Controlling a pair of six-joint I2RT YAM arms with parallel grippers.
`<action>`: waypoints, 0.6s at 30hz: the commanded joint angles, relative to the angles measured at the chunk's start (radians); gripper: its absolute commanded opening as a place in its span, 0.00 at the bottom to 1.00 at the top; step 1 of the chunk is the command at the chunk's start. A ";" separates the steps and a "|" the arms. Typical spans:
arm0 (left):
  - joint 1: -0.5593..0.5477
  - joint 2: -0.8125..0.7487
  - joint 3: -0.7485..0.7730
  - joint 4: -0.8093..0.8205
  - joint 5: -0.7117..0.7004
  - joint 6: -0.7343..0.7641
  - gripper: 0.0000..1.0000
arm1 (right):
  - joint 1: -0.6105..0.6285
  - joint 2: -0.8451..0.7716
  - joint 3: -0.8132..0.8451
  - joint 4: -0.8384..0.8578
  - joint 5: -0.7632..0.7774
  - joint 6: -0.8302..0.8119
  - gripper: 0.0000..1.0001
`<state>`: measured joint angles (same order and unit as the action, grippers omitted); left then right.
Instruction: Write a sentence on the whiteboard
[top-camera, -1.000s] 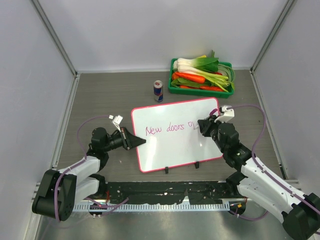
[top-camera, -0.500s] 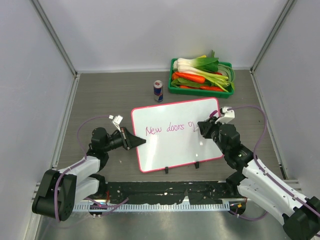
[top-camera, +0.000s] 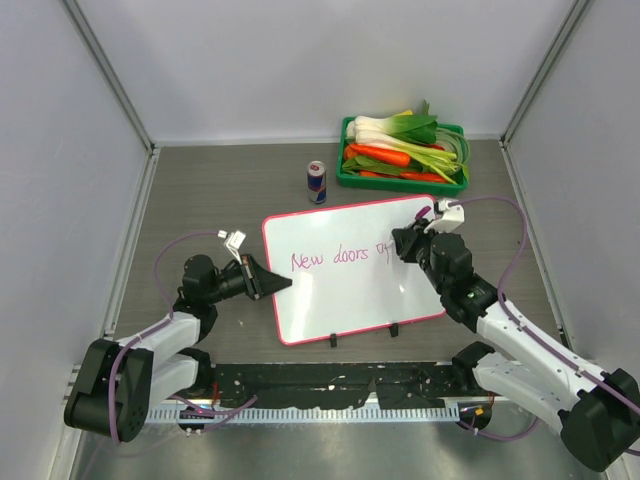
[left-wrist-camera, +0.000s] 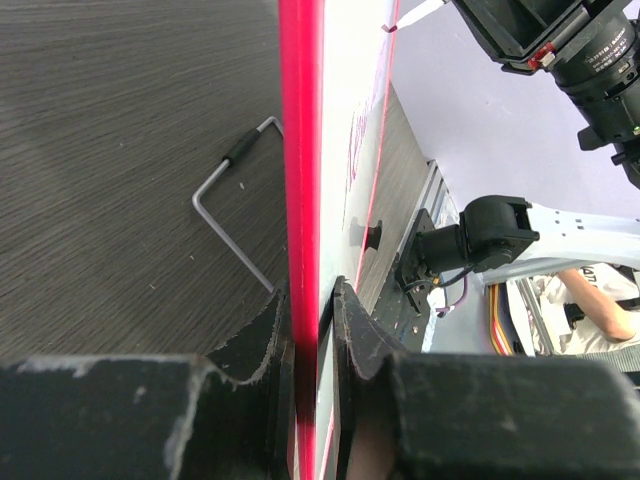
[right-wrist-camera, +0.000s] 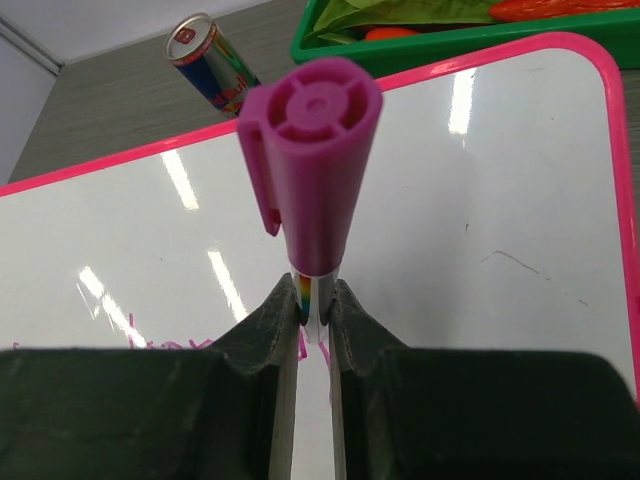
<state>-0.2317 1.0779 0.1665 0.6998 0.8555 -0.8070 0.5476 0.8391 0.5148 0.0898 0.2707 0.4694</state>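
Note:
The whiteboard (top-camera: 350, 290) with its pink-red frame lies mid-table, with pink cursive writing (top-camera: 335, 258) reading "New doors o" and part of a further letter. My left gripper (top-camera: 278, 284) is shut on the board's left edge; the left wrist view shows the red frame (left-wrist-camera: 301, 200) pinched between the jaws. My right gripper (top-camera: 402, 246) is shut on a marker with a magenta cap (right-wrist-camera: 313, 150), its tip down at the end of the writing. The tip itself shows past the fingers (right-wrist-camera: 272, 320).
A green tray (top-camera: 345, 178) of leeks and carrots stands at the back right. A drink can (top-camera: 316, 182) stands just behind the board. Grey walls close in the table on three sides. A metal stand wire (left-wrist-camera: 228, 205) shows under the board.
My right gripper has moved up and slightly left over the board with the marker, adding a stroke after "o". The left gripper and the board have not moved.

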 joint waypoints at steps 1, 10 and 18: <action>-0.006 0.005 0.007 -0.045 -0.065 0.114 0.00 | -0.002 0.018 0.036 0.077 0.044 -0.021 0.01; -0.006 0.005 0.007 -0.045 -0.067 0.114 0.00 | -0.002 0.044 0.031 0.093 0.068 -0.021 0.01; -0.006 0.005 0.007 -0.046 -0.069 0.114 0.00 | -0.002 0.038 0.028 0.056 0.113 -0.025 0.01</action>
<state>-0.2314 1.0779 0.1665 0.6987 0.8547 -0.8074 0.5476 0.8776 0.5167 0.1486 0.3218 0.4686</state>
